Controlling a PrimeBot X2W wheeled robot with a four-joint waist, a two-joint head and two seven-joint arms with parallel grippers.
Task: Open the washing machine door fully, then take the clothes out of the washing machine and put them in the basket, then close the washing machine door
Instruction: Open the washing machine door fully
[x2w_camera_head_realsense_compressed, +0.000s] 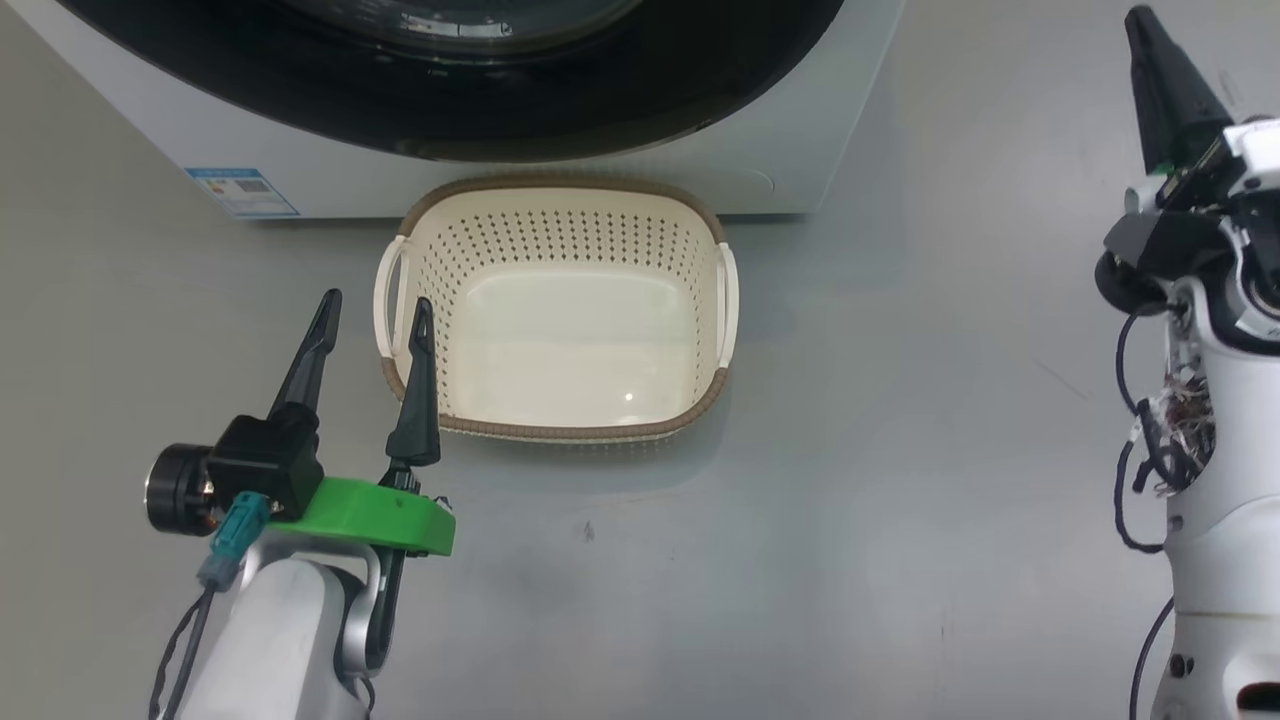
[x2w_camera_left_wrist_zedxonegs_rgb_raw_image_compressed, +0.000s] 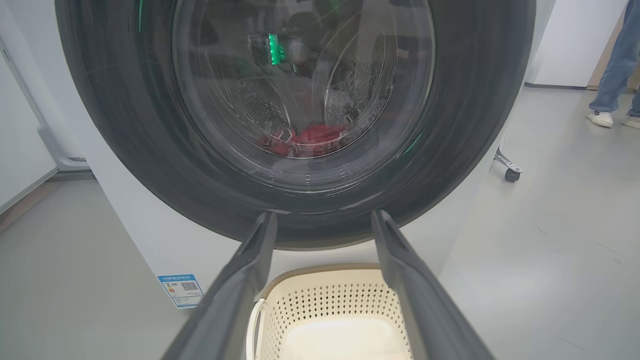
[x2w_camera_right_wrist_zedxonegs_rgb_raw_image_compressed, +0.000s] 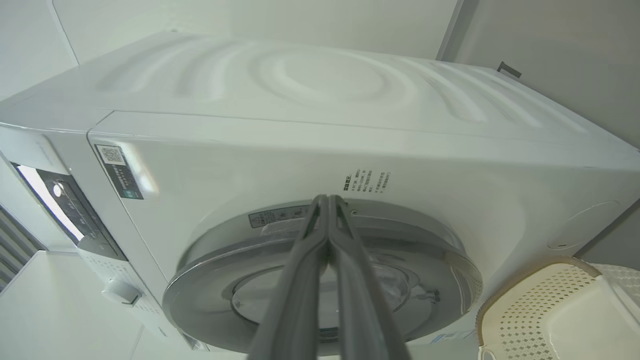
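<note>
Left gripper (x2w_camera_head_realsense_compressed: 376, 300): its two long dark fingers are spread wide and grasp nothing. It sits at 8 o'clock in the head view, with its tips by the left handle of the small cream perforated plastic basket with the brown woven-look rim (x2w_camera_head_realsense_compressed: 560, 235). Whether they touch it cannot be told.
Right gripper (x2w_camera_head_realsense_compressed: 1142, 20): its fingers are pressed together with nothing between them. It is at 2 o'clock in the head view, well apart from the basket, and in its own wrist view the tips (x2w_camera_right_wrist_zedxonegs_rgb_raw_image_compressed: 327, 197) point at the rim of the door.
Step in hand: the first one, opening the door. The large round glossy black door with the bulging glass window (x2w_camera_left_wrist_zedxonegs_rgb_raw_image_compressed: 125, 125) lies flush against the big white front-loading washing machine (x2w_camera_head_realsense_compressed: 330, 165).
Next move: it probably calls for a fingertip to catch the door's edge and swing it out to full width. No handle recess can be made out, so the catch point is uncertain.
Drum: through the window it holds the soft red jersey with white patches (x2w_camera_left_wrist_zedxonegs_rgb_raw_image_compressed: 310, 140), bunched at 6 o'clock on the perforated steel.
Basket contents: nothing, and the smooth bottom is bare.
Basket place: on the grey floor (x2w_camera_head_realsense_compressed: 850, 500), at the machine's foot under the door's 6 o'clock.
Risk: the basket stands close to the door's swing, though the door appears to sit above its rim.
</note>
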